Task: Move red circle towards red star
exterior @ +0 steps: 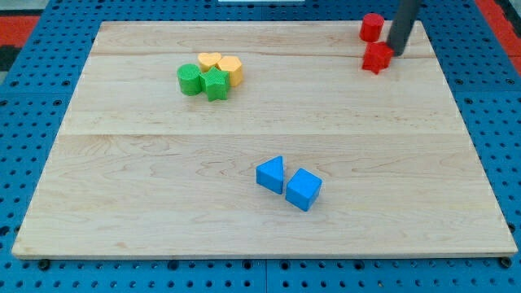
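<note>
I see a wooden board [163, 163] on a blue pegboard [32, 98]; towards the view's top left, a yellow heart [209, 61], yellow block [230, 69], green circle [190, 80] and green star [216, 84] cluster touching; below centre, a blue triangle [271, 175] sits just beside a blue cube [304, 189].

The table [260, 146] is pale wood — light planks with fine grain running along the view's width and faint seams between the boards, the finish smooth and matt. Around it lies a blue surface [49, 89] studded with rows of small dark holes, looking like hard plastic or painted metal. The blocks look like painted wood or plastic with an even, slightly satin coat: the red circle [372, 27], the red star [377, 58], the yellow blocks [221, 66], the green blocks [203, 81], the blue triangle [271, 174] and the blue cube [304, 189]. The rod [404, 24] is dark and matt — its material cannot be told.
</note>
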You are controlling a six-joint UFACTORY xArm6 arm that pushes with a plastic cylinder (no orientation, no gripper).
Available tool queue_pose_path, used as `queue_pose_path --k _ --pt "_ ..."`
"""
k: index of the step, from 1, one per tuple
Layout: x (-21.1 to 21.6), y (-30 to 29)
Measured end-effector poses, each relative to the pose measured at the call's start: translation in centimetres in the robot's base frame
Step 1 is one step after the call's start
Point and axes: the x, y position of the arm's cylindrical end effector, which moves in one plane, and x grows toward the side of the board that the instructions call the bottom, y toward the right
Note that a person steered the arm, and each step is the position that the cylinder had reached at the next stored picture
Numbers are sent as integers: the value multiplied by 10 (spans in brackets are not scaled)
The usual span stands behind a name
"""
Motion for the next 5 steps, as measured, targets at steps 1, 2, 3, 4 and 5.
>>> queue_pose_path --k 1,2,3,4,5 --pt "19 -41" --pt "58 -65" --pt "68 -32" --pt "54 53" --pt "19 120"
